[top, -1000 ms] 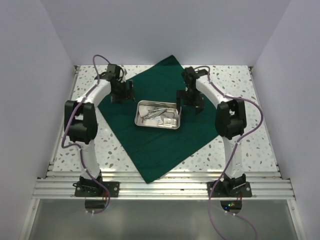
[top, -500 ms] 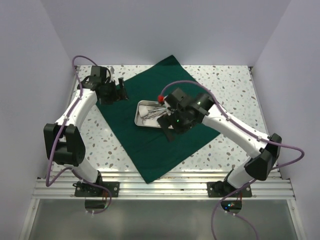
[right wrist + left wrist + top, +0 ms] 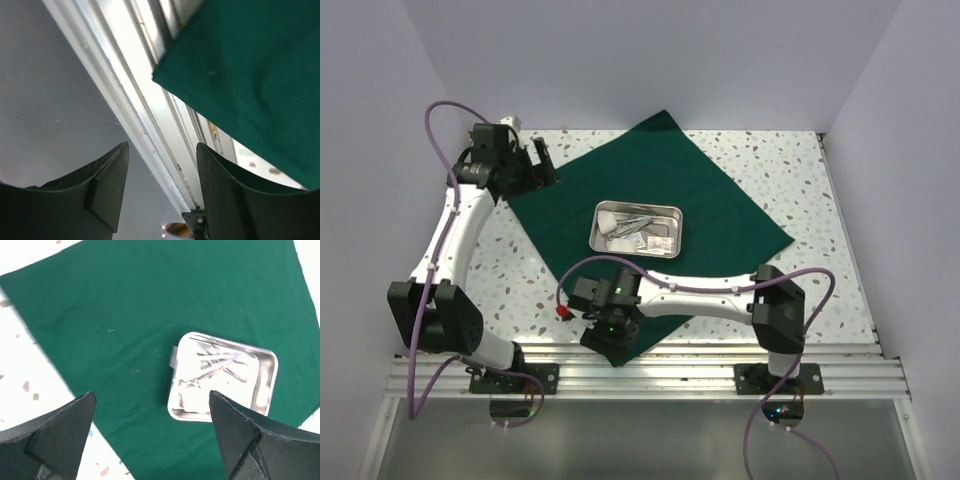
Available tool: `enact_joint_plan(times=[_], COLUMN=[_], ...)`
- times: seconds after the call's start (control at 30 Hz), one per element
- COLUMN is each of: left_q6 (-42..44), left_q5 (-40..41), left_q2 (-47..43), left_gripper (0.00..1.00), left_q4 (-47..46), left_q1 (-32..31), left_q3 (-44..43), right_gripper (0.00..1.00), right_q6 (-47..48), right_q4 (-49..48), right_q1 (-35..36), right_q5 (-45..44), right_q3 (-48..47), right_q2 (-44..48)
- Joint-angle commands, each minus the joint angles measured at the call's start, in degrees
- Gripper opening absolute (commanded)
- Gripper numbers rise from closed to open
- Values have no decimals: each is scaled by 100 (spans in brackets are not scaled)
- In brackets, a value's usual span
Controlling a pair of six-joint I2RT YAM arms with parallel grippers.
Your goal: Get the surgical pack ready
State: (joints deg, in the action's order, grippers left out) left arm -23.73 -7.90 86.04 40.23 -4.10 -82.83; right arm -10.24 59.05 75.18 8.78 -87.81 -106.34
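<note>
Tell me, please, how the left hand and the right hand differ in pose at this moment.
The left hand hangs over the far-left edge of the cloth; the right hand is at its near corner by the rail. The left hand looks down at the tray; the right hand does not. Both are open and empty.

One cloth (image 3: 650, 200) is lying under one tray (image 3: 638, 203). Two arms are showing, left arm (image 3: 450, 240) and right arm (image 3: 700, 298). Instruments (image 3: 642, 222) and gauze (image 3: 616, 239) are sitting in the tray, too jumbled for counting.
</note>
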Motion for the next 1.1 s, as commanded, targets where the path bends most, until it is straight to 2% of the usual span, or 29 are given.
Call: enact_joint_plan(times=[0.0,0.03,0.13,0.23,0.43,0.73,1.03,1.07], left_q6=[-439,-492,-571,-729,-774,-765,-660,-660], left_q5=[184,44,43,165,499,403,316,307], left_q2=[-167,-158,-219,-325,-377,-298,-298,-298], left_gripper=[100,100,100,100,100,100,100,100], left_q4=[354,424,495,503,653,565,425,407], left_q1=[627,882,1068,1113,1130,1183,1192,1201], left_q3=[109,126,267,433,347,452,601,618], right_gripper=[59,58,54,54,54,47,20,8], right_q6=[268,286,330,365,312,101,-31,-31], right_q4=[-394,-420,-490,-587,-876,-1185,-1150,-1141], right_q1=[313,366,419,497,560,559,551,542], right_q5=[125,81,159,265,-349,-842,-992,-992], right_q3=[-52,-43,-87,-140,-105,-78,211,229], right_q2=[-88,-132,-299,-527,-1002,-1195,-1073,-1046])
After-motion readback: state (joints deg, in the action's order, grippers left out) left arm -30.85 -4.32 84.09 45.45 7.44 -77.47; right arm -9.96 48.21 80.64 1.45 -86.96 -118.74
